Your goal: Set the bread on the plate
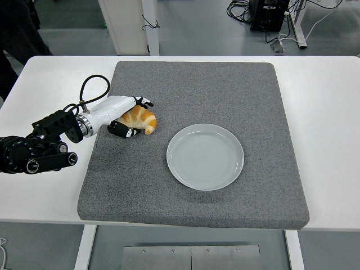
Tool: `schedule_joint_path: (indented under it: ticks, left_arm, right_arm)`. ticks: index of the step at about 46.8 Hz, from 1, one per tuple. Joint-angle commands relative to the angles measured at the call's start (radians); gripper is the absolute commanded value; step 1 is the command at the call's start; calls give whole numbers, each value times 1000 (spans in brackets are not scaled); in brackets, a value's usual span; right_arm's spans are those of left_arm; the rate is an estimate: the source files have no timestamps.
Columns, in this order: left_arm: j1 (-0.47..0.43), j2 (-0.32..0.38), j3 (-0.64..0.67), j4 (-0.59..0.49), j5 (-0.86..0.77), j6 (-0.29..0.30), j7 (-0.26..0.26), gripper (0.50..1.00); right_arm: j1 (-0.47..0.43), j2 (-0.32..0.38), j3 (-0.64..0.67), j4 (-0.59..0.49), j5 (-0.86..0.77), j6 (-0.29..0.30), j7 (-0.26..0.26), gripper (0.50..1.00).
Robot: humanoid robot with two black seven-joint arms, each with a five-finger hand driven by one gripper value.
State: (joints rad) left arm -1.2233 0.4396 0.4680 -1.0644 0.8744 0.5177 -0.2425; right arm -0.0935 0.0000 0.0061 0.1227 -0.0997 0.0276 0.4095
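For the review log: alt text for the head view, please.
The robot's left hand closes around a croissant on a grey mat, left of an empty pale plate. A white table lies beneath.

No readable text, labels, brands, numbers or signs anywhere in view.

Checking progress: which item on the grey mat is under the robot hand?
The croissant, left of the plate; the left robot hand closes around it.

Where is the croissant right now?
In the head view the croissant lies on the grey mat's left part, up and left of the empty plate, with the left hand closing around it.
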Motion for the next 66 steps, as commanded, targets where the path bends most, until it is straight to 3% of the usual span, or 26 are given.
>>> schedule_joint_path:
  ticks: [1,12,20,31,46,61,66]
  left_arm:
    - [-4,1,0,0,0,-5,0,643]
    - [-27,13,-11,-2,-9,-21,2,552]
    - [-84,36,-42,-3,-18,-36,5,546]
    - [-140,106,-166,-3,-18,-159,3,545]
    - [-177,130,-278,-3,-15,-245,2,548]
    - [-171,128,-474,-3,-9,-485,-20,569]
    - [-168,120,-519,-3,-6,-541,-34,578]
  right_arm:
    - [0,0,0,0,0,0,0,1000]
    - [0,0,0,0,0,0,0,1000]
    - [0,0,0,0,0,0,0,1000]
    - [0,0,0,0,0,0,0,1000]
    - [0,0,0,0,0,0,0,1000]
    - [0,0,0,0,0,0,0,1000]
    - [0,0,0,0,0,0,0,1000]
